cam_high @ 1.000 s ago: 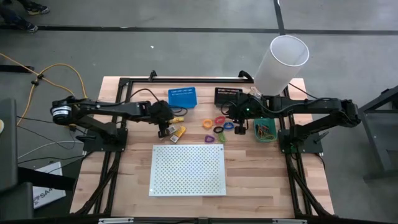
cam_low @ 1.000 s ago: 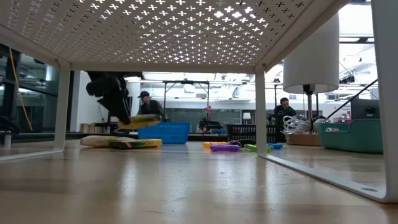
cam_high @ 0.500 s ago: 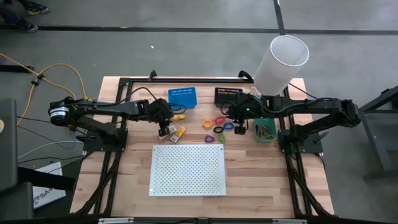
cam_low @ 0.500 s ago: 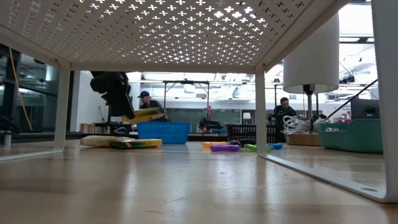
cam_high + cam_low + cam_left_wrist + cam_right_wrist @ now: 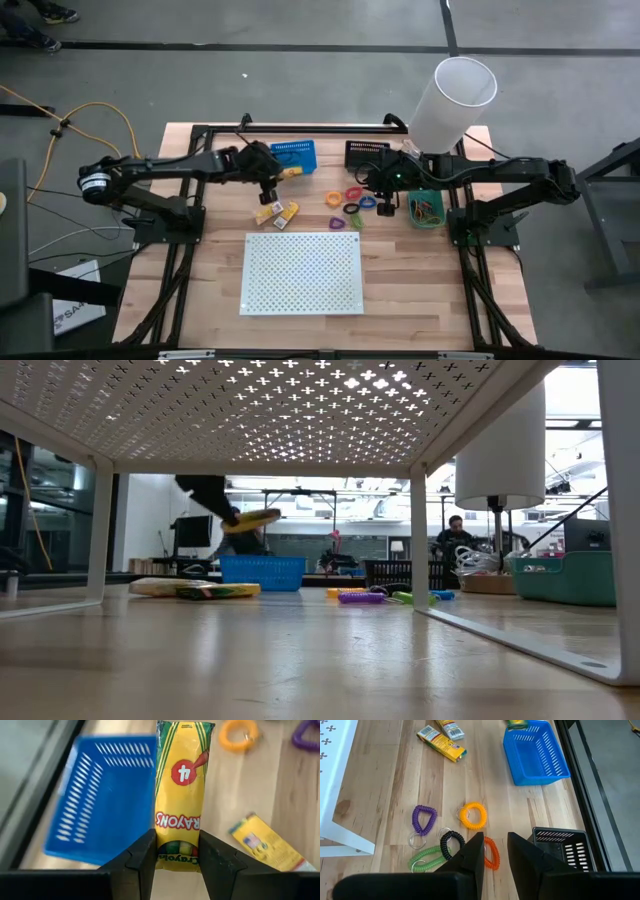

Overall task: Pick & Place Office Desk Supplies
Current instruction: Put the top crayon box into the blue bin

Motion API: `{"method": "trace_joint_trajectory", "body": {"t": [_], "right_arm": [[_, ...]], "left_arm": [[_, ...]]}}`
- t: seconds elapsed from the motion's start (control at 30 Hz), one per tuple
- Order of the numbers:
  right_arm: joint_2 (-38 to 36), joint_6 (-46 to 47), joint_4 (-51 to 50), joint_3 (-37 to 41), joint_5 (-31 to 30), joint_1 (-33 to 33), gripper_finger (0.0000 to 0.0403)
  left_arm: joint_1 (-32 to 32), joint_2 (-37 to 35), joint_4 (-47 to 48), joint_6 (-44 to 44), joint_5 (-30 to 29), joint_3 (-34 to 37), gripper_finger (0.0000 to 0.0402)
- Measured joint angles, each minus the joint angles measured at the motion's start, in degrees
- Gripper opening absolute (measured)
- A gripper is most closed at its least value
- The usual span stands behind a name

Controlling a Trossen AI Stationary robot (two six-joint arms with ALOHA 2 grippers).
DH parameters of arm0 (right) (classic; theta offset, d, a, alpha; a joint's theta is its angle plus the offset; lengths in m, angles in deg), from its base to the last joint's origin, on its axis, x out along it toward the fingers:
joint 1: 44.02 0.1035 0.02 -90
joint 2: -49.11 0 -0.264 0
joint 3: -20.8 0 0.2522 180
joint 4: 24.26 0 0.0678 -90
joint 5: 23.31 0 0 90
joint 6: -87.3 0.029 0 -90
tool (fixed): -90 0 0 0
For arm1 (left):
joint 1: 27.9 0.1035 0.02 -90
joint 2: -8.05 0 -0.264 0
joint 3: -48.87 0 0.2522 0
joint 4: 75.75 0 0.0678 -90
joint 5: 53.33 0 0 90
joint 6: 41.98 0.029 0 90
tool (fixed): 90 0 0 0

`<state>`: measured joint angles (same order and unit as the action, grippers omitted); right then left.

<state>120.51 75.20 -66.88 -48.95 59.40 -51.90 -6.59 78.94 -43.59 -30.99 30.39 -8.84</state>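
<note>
Now the left gripper (image 5: 176, 851) clamps a crayon packet (image 5: 181, 790), its long axis pointing left to right, above the front edge of the blue bin (image 5: 95, 802); the right gripper (image 5: 495, 851) hovers empty, slightly parted.

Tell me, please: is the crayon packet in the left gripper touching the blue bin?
Apart. In the low view, the crayon packet held by the left gripper hangs in the air, with a clear gap above the blue bin's rim.
</note>
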Motion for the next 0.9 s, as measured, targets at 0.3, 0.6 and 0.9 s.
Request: {"method": "trace_joint_trajectory", "body": {"t": [0.3,0.6,0.9], "right_arm": [[0.00,0.01,0.00,0.00,0.00,-0.02,0.0074],[0.00,0.01,0.00,0.01,0.00,0.00,0.0074],[0.00,0.00,0.00,0.02,0.00,-0.02,0.0074]], "left_arm": [[6.76,0.00,0.28,7.42,0.53,-4.60,0.0127],[13.64,4.81,-2.51,10.48,6.85,-4.65,0.0127],[13.82,11.56,-8.60,13.01,8.04,-4.85,0.0127]]}}
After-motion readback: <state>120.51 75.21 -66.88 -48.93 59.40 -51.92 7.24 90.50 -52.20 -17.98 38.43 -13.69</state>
